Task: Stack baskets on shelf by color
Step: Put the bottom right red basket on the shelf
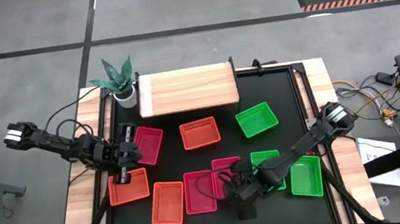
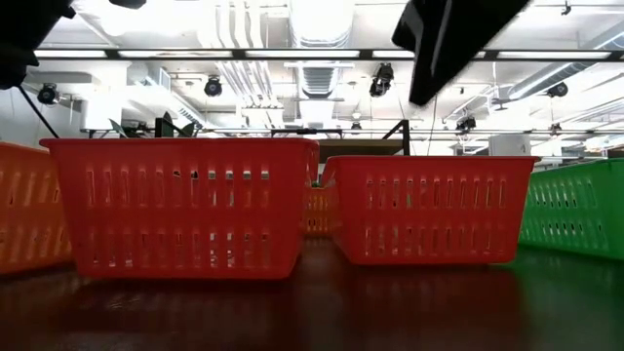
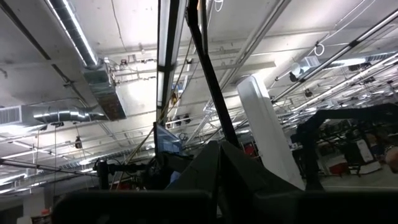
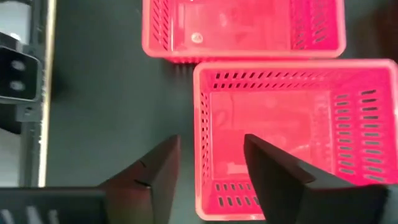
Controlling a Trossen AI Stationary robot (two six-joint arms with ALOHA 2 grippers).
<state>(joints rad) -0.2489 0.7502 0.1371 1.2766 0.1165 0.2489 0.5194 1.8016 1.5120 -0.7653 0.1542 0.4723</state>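
Spread apart, my right pincer [image 4: 208, 158] straddles one short wall of a pink basket [image 4: 292, 134], a finger on each side, at the desk's [image 1: 171, 157] near edge, well away from the shelf [image 1: 188, 89]. That basket's long axis runs toward the shelf. My left pincer [image 1: 124, 167], pressed together, sits over an orange basket [image 1: 134, 189].

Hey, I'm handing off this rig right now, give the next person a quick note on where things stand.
Left hand: shut, over an orange basket at the table's left front.
Right hand: open, straddling a wall of a pink basket at the front middle, not gripping.
Shelf: bare.
Baskets: all nine visible ones, pink, orange and green, lie scattered on the black tabletop.
Done: nothing stacked.
Left: every basket.
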